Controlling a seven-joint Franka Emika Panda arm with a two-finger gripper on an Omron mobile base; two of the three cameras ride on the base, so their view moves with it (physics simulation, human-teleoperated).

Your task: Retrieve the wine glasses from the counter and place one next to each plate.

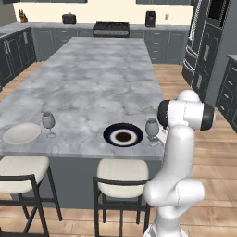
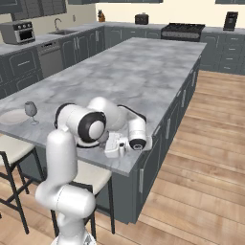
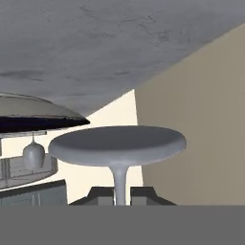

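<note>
Gripping a wine glass by its stem, clenched gripper just right of the navy plate on the island; stem pinch seen from the hand camera. Second glass beside white plate, far left.

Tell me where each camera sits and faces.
Left base view: behind-left of the arm, facing forward over the island; arm at lower right.
Right base view: behind-right, same island; arm at lower left.
Hand view: on the hand, rolled upside down, looking along the jaws shut on the near wine glass.
Both base views share the off-white plate.
</note>
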